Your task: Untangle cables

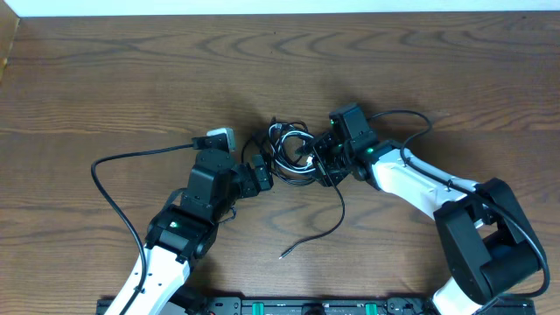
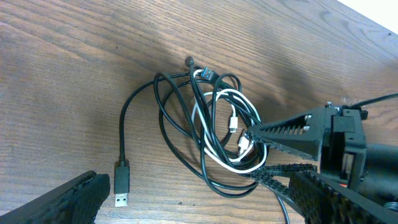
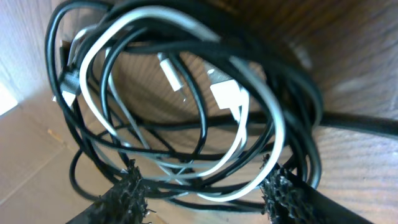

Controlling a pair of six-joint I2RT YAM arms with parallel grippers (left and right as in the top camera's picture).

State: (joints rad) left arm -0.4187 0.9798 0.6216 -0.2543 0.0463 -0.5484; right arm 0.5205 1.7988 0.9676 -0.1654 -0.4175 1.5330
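Note:
The cables point(image 1: 291, 150) lie in one knotted bundle at the middle of the wooden table: black loops wound with one white cord. My left gripper point(image 1: 262, 173) sits just left of the bundle. In the left wrist view it point(image 2: 199, 211) stands open and empty, with a black USB plug point(image 2: 121, 186) lying by its left finger. My right gripper point(image 1: 317, 166) reaches in from the right. In the right wrist view its fingertips point(image 3: 208, 196) stand apart, with black and white strands running between them. The white plug point(image 3: 225, 94) hangs inside the loops.
One black strand trails from the bundle toward the front edge, its end point(image 1: 282, 255) lying loose. A thick arm cord point(image 1: 109, 188) loops out on the left, and another point(image 1: 411, 118) arcs behind the right arm. The arms' base rail point(image 1: 297, 306) lines the front edge.

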